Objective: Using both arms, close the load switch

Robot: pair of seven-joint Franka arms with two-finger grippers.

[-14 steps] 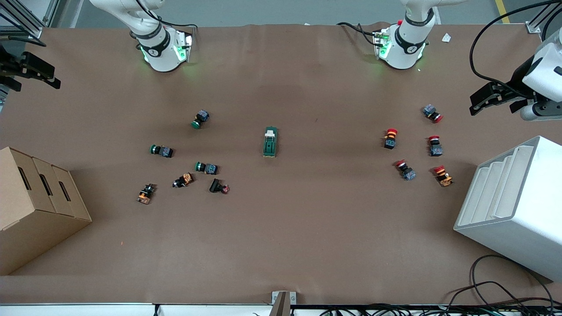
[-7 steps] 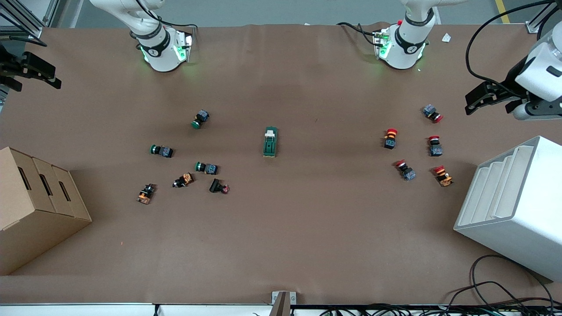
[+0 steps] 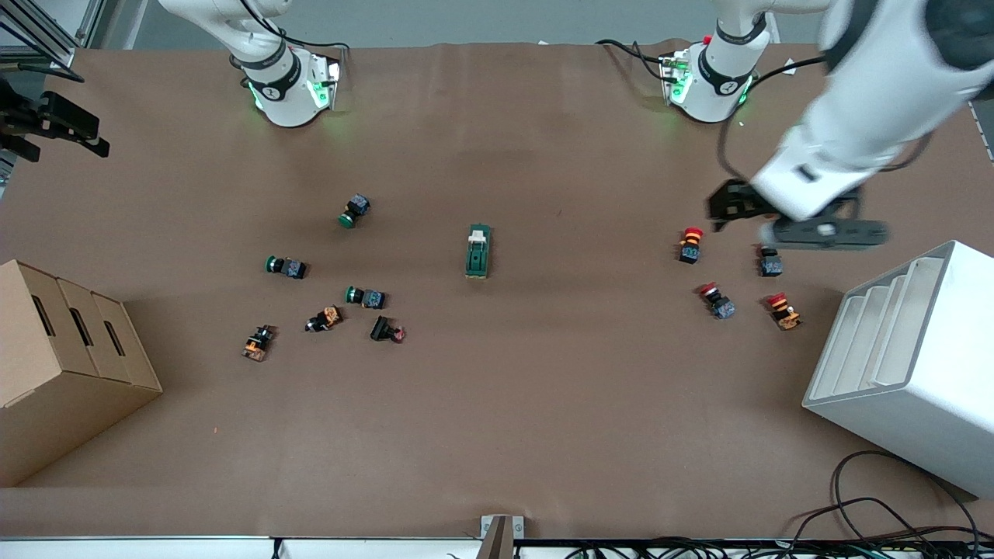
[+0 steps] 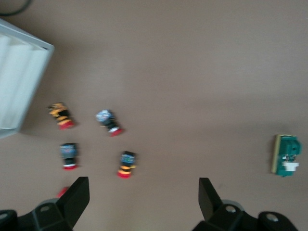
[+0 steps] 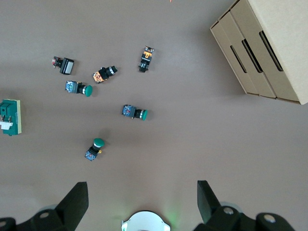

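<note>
The load switch (image 3: 478, 251), a narrow dark-green block with a cream lever end, lies in the middle of the table. It also shows in the left wrist view (image 4: 286, 155) and the right wrist view (image 5: 9, 117). My left gripper (image 3: 726, 208) is open and empty, up in the air over the red-capped push buttons (image 3: 690, 244), well toward the left arm's end from the switch. Its fingers (image 4: 77, 199) stand wide apart. My right gripper (image 3: 58, 126) is open and empty, waiting high at the right arm's end of the table, its fingers (image 5: 74, 202) wide apart.
Several green-capped and orange push buttons (image 3: 365, 296) lie toward the right arm's end. A cardboard box (image 3: 62, 365) stands at that end. A white slotted rack (image 3: 908, 365) stands at the left arm's end, beside several red-capped buttons (image 4: 126, 164).
My left arm has swung in from the table's end toward the middle and now hangs over the red-capped buttons, hiding one. The right arm and the load switch have not moved.
</note>
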